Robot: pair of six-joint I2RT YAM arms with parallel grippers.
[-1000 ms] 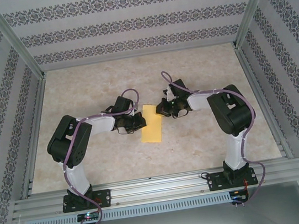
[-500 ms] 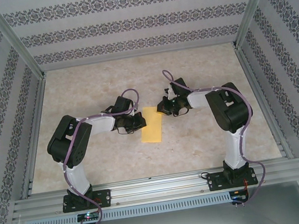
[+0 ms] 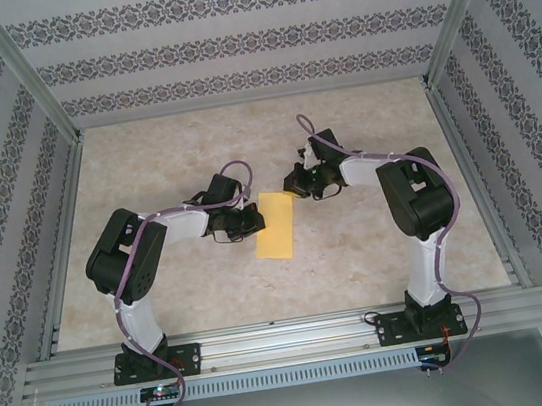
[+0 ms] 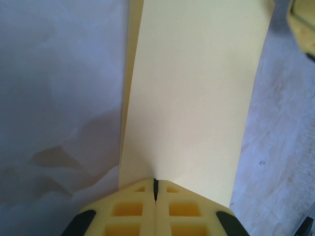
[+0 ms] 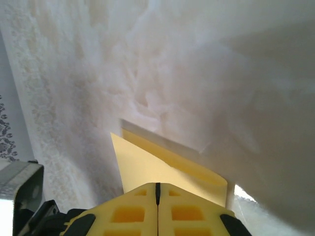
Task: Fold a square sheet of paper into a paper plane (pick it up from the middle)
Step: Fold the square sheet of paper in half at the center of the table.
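Since the yellow sheet (image 3: 275, 224) is already doubled into a narrow rectangle, it lies mostly flat on the worktop (image 3: 388, 247) between the two arms, near the middle. The left claw (image 3: 253, 221) has its fingers pressed together and sits at the left long edge of the sheet. In the left wrist view the closed tips rest on this edge, and two layers of paper show along one side. I think it does not pinch the sheet but works as a weight, so the thin paper cannot slide or spring open.

The right claw (image 3: 294, 185) is also pressed together and holds a bit of the paper, slightly raised. It is at the far right corner of the sheet, and in its own view the paper stands up at its tips. My guess is that it is placed there to begin the corner fold for the nose, which is not yet made
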